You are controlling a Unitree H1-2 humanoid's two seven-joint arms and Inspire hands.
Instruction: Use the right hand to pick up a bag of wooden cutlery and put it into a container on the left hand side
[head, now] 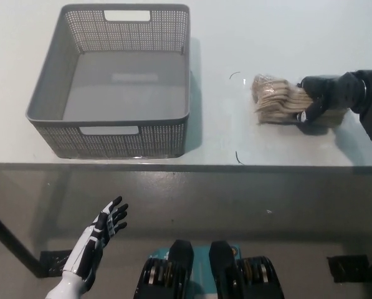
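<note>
right robot hand [319,98] clamped on the bag [274,99], looks light, crinkly, slippery, best gripped mid-bundle; left robot hand [100,235] spread below the desk [235,37]

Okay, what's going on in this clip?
The black right hand is closed on the right end of the bag of wooden cutlery, on the white table right of the grey basket. The bag is not in the basket yet. The white left hand hangs open below the table edge.
</note>
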